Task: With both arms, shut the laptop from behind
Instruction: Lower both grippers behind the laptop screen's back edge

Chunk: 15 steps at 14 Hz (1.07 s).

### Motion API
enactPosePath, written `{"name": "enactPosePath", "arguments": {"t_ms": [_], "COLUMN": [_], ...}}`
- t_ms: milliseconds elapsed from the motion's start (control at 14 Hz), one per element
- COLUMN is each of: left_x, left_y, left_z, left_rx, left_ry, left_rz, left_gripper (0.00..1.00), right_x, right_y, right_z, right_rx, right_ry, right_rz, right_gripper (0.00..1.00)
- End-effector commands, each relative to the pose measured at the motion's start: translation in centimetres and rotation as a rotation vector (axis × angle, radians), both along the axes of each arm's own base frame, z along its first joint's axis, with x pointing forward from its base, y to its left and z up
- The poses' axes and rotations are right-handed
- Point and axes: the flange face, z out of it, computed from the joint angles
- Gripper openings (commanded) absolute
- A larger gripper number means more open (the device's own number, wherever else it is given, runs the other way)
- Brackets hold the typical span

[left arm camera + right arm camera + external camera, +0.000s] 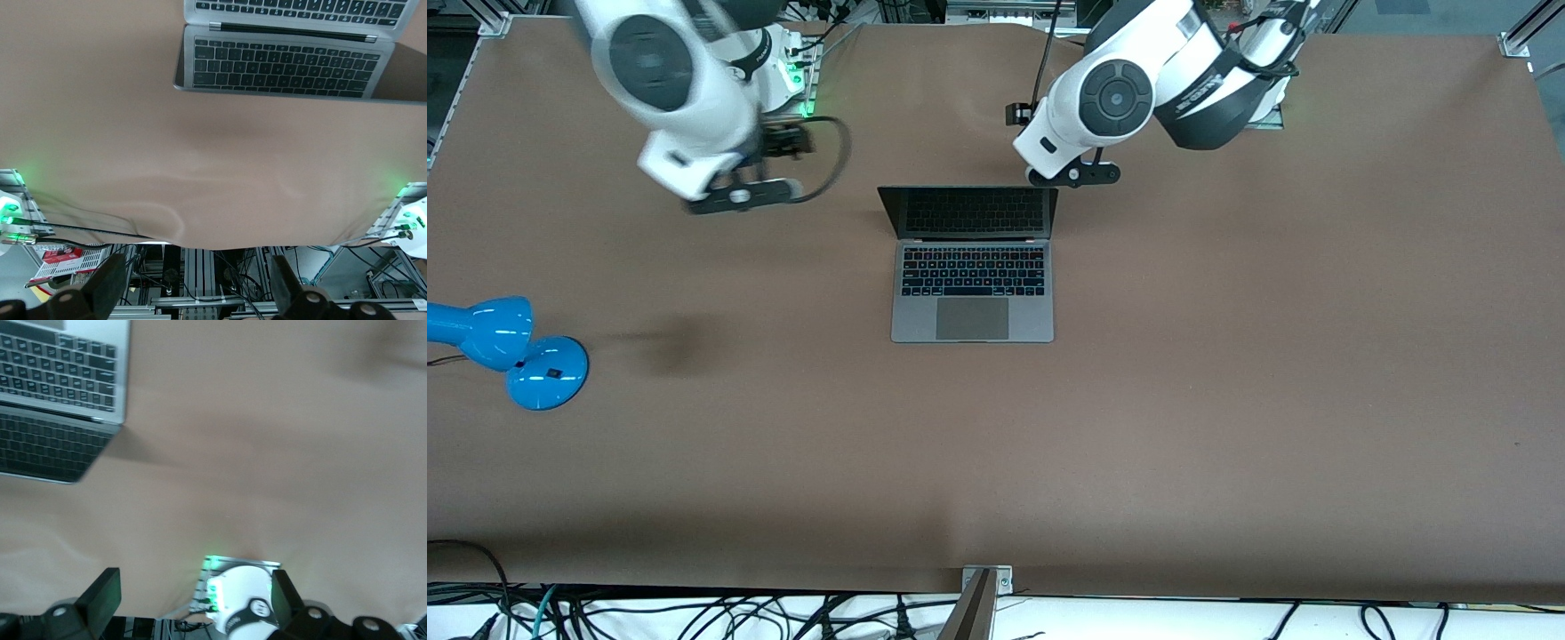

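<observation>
Presently catalogued, item one: the laptop (972, 267), open, at upper centre of the front view on the brown tabletop (1227, 400), its keyboard and trackpad facing the front camera, the screen raised at the edge toward the robot bases. Judged handling: thin metal shell, stiff and fairly light; the smooth lid is likely slippery, and the screen and hinge are fragile under sharp force. Best contact is probably a push on the lid's outer face near its top edge, one arm toward each corner, since pressure at one corner alone could twist the lid or slide the base along the tabletop.

Item two: the left gripper (1074, 173), at upper centre-right of the front view, hanging over the tabletop just beside the screen's upper corner. In the left wrist view its fingers (107, 288) stand spread wide, holding nothing and touching nothing.

Item three: the right gripper (738, 191), at upper left of the front view, over bare tabletop well apart from the laptop, toward the right arm's end. Its fingers (100, 593) in the right wrist view are likewise spread and empty.

Item four: a blue desk lamp (507, 348) at the frame's left edge, well apart from the laptop.
</observation>
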Motion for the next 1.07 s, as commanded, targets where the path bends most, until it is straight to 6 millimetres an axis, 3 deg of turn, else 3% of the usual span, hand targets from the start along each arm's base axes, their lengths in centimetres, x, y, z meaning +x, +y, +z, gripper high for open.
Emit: {"name": "enactPosePath", "arguments": {"t_ms": [0,71,143,214,286,357,500,1000], "left_x": [-1.7,-1.9,-1.8,-1.4,-1.1,-1.0,-0.7,1.2], "left_y": [-0.5,-0.6,-0.6,-0.2,0.1,0.1,0.1,0.1], "left_z": [-0.9,-0.9,-1.0,-1.2,-1.7,-2.2,-2.9,-6.5], "left_rx": [0.058,0.074,0.087,0.1,0.103,0.104,0.102,0.103], "left_ry": [-0.014,-0.017,-0.013,-0.002,0.01,0.022,0.035,0.028], "left_rz": [0.039,0.051,0.071,0.089,0.092,0.09,0.09,0.109], "left_gripper": [0.39,0.12,0.0,0.0,0.0,0.0,0.0,0.0], "right_x": [-3.1,-4.1,-4.4,-4.7,-5.1,-5.4,-5.2,-3.9], "right_y": [3.5,5.0,5.7,6.6,7.8,8.6,9.3,10.3], "right_z": [-3.5,-4.7,-5.8,-7.3,-8.8,-10.2,-11.9,-12.5], "right_rx": [0.034,0.048,0.057,0.055,0.073,0.109,0.135,0.142], "right_ry": [-0.012,-0.017,-0.01,0.015,0.069,0.134,0.196,0.107], "right_rz": [-0.023,-0.025,-0.02,-0.01,-0.006,-0.04,-0.073,-0.046], "right_gripper": [1.0,0.99,0.89,0.58,0.21,0.0,0.0,0.0]}}
